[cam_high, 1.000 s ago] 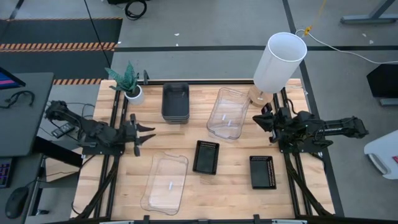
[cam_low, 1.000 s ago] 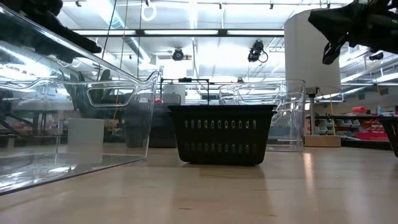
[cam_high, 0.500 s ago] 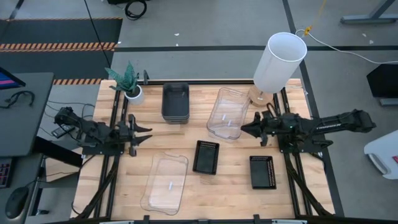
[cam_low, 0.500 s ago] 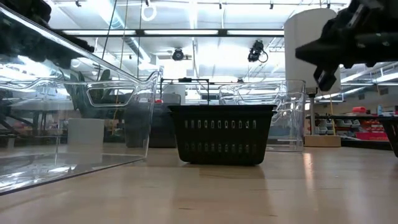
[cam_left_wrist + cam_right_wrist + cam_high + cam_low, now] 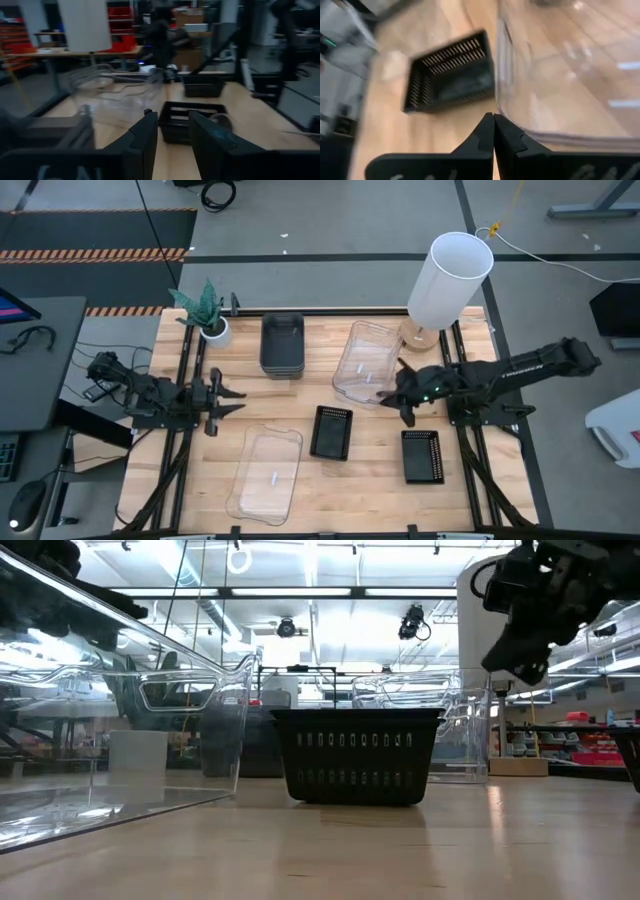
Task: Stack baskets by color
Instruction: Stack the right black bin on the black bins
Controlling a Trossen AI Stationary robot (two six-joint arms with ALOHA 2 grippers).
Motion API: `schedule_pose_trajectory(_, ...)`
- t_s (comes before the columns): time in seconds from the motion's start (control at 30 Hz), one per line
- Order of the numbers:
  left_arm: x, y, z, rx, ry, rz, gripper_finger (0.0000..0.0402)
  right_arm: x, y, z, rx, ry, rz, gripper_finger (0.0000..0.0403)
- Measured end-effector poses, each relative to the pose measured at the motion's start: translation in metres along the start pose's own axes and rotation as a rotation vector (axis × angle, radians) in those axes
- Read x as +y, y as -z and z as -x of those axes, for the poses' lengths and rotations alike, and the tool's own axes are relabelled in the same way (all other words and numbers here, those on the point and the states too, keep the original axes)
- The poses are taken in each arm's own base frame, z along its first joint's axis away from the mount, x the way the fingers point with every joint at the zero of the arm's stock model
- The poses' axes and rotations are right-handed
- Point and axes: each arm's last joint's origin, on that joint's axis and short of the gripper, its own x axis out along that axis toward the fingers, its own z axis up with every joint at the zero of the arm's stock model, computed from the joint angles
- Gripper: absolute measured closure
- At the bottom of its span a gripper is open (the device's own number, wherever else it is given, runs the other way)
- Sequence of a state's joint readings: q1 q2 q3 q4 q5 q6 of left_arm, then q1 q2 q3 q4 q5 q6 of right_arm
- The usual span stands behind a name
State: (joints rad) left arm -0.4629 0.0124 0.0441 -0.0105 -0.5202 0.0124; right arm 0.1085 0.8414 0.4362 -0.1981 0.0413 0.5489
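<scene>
A clear basket (image 5: pixel 364 361) stands at the far middle of the table, with a dark grey basket (image 5: pixel 282 345) to its left. A second clear basket (image 5: pixel 265 473) lies near the front edge. Two small black perforated baskets (image 5: pixel 331 432) (image 5: pixel 422 456) sit in the near middle and right. My right gripper (image 5: pixel 398 398) is shut on nothing. It slants downward just off the far clear basket's near right corner (image 5: pixel 520 125), at about rim height (image 5: pixel 520 665). My left gripper (image 5: pixel 228 395) hangs open and level at the table's left side, with nothing between its fingers (image 5: pixel 172 135).
A tall white cylinder (image 5: pixel 450 280) stands at the far right corner. A small potted plant (image 5: pixel 208 318) is at the far left. Bare wood (image 5: pixel 370 490) lies between the baskets near the front edge.
My right gripper has reached out toward the table's left, up to the far clear basket's near right corner. It has tipped from pointing upward to slanting down, and its fingers have shut. No basket has moved.
</scene>
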Motion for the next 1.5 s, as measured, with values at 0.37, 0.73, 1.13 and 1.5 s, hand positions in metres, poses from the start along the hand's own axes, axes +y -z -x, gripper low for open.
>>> schedule_pose_trajectory(0.37, 0.001, 0.000, 0.000, 0.001, -0.035, 0.000, 0.0285, 0.040, -0.016, -0.017, 0.293, 0.245, 0.143, 0.0399)
schedule_pose_trajectory(0.73, 0.001, 0.000, 0.000, 0.001, -0.036, 0.000, 0.0285, 0.062, -0.028, -0.045, 0.634, 0.467, 0.208, 0.0397)
schedule_pose_trajectory(1.13, 0.001, 0.000, 0.000, 0.001, -0.036, 0.001, 0.0285, 0.071, -0.010, -0.039, 0.891, 0.470, 0.159, 0.0347)
schedule_pose_trajectory(1.5, 0.001, 0.000, 0.000, 0.001, -0.036, 0.001, 0.0285, 0.073, 0.003, -0.039, 0.979, 0.478, 0.186, 0.0219)
